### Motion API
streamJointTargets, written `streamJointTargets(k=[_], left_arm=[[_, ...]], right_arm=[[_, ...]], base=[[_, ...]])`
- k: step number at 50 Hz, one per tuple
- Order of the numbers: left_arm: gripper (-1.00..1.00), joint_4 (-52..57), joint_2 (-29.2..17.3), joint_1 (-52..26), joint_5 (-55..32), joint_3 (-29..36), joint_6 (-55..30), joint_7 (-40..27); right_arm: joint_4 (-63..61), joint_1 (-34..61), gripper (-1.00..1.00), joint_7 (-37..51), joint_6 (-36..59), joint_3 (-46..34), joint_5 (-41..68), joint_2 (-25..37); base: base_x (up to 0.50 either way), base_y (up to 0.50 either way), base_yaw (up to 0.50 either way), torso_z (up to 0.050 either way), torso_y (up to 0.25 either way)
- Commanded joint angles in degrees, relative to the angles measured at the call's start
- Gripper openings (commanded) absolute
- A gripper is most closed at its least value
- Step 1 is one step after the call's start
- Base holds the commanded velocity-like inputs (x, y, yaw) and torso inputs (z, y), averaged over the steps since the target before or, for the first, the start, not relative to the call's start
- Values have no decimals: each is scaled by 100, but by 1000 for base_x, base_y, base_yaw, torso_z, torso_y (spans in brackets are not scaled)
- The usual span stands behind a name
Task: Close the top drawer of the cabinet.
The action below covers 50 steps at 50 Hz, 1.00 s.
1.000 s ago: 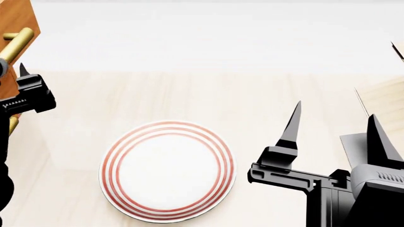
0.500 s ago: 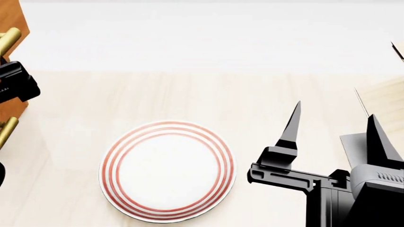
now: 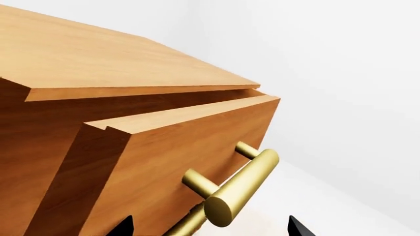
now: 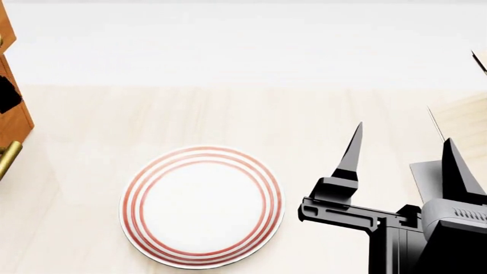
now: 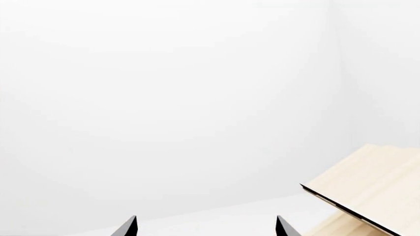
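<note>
The left gripper [image 3: 208, 227] shows only as two dark fingertips set wide apart, so it is open and holds nothing; the brass handle [image 3: 237, 189] of the top drawer [image 3: 177, 162] sits between and just beyond them. The right gripper [image 4: 400, 157] waits at the near right, its two black fingers also spread apart and empty, well away from the work.

On the pale surface [image 4: 320, 114] in the near middle lies a white plate with red rings [image 4: 202, 205], clear of both arms. At the far right a pale wooden rack [image 5: 367, 196] stands.

At the far left edge stands the cabinet [image 4: 13, 123]. In the left wrist view the drawer front stands out from the cabinet body under the overhanging top, so the drawer looks not fully home.

To finish well, I judge the left arm should press squarely on the flat drawer front or the handle, straight along the drawer's slide. A push off to one side could bind the drawer or slip off the round bar. Gripping the handle seems unnecessary; steady contact until the front sits flush should serve.
</note>
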Motion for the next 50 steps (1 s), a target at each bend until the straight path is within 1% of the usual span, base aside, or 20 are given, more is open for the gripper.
streamJointTargets(k=[1,13,18,24,29,34,36,50], left_arm=[[100,-147,-137,-220,61,-211,-32,-195],[100,-374,-316,-464,48,-358,116,-251],[100,-285,-398,-614,17,-431,-16,-347],[100,-326,-437,-580,63,-490,152,-413],[100,-365,-417,-542,214,-608,407,-703],[100,-348,-382,-531,197,-724,521,-822],[100,-271,-301,-505,175,-972,670,-1077],[100,-205,-285,-405,38,-759,505,-841]], right_arm=[[20,0,100,24,-27,-30,6,22],[18,3,100,50,-34,-48,35,47],[-9,7,100,74,-13,-41,60,62],[14,-9,100,76,-47,-54,57,73],[4,-5,100,95,-39,-59,69,84],[25,-8,100,96,-71,-79,57,93],[27,-1,100,103,-65,-69,72,97],[49,-9,100,124,-101,-91,87,123]], base=[[0,0,0,0,0],[0,0,0,0,0],[0,0,0,0,0],[0,0,0,0,0],[0,0,0,0,0],[0,0,0,0,0],[0,0,0,0,0],[0,0,0,0,1]])
